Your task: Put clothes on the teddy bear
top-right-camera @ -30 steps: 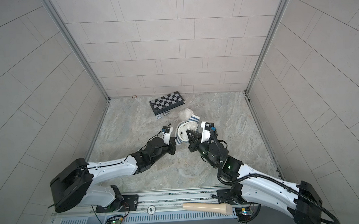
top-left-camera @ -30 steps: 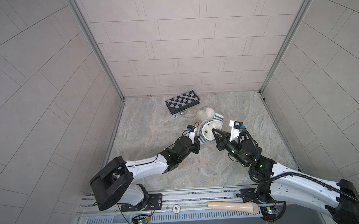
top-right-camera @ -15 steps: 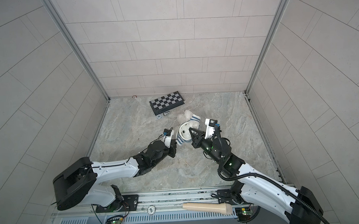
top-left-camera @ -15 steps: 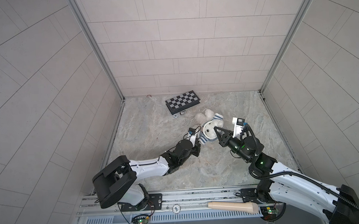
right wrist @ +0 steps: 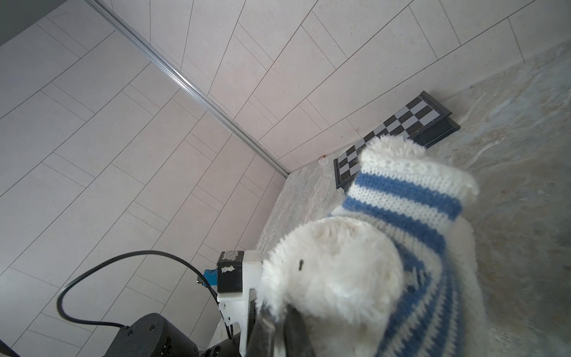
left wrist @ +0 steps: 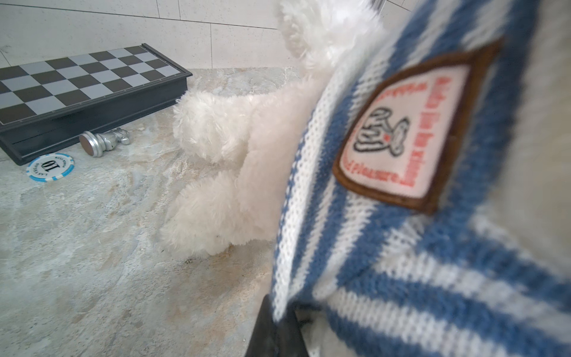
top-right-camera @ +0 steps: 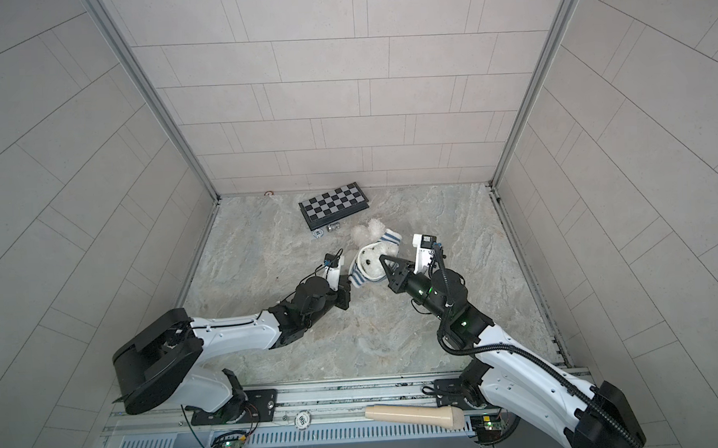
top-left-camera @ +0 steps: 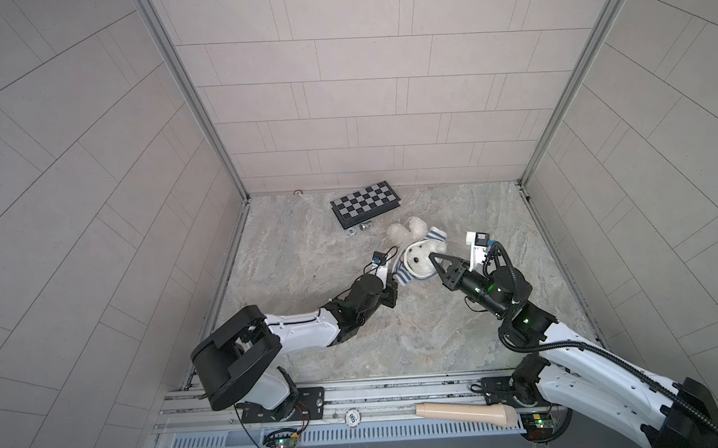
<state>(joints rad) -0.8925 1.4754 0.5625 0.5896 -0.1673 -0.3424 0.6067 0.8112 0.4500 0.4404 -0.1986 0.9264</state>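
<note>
The fluffy white teddy bear (top-left-camera: 418, 259) lies on the stone floor in both top views, its head (top-right-camera: 370, 262) toward the arms and its legs (top-left-camera: 407, 229) toward the back wall. A blue-and-white striped shirt (top-left-camera: 404, 274) with a badge (left wrist: 401, 123) is bunched round its body, one sleeve (right wrist: 411, 188) over a limb. My left gripper (top-left-camera: 394, 282) is shut on the shirt's edge (left wrist: 281, 296). At the bear's head my right gripper (top-left-camera: 433, 256) is shut, and white fur (right wrist: 324, 272) is pinched between its jaws.
A folded chessboard (top-left-camera: 366, 202) lies near the back wall. A silver chess piece (left wrist: 103, 142) and a blue-and-white poker chip (left wrist: 50, 167) lie in front of it, close to the bear's legs. A beige handle-shaped object (top-left-camera: 465, 411) rests on the front rail.
My right gripper has shifted slightly toward the back wall, still shut at the bear's head. The left gripper has kept its hold on the shirt and barely moved.
</note>
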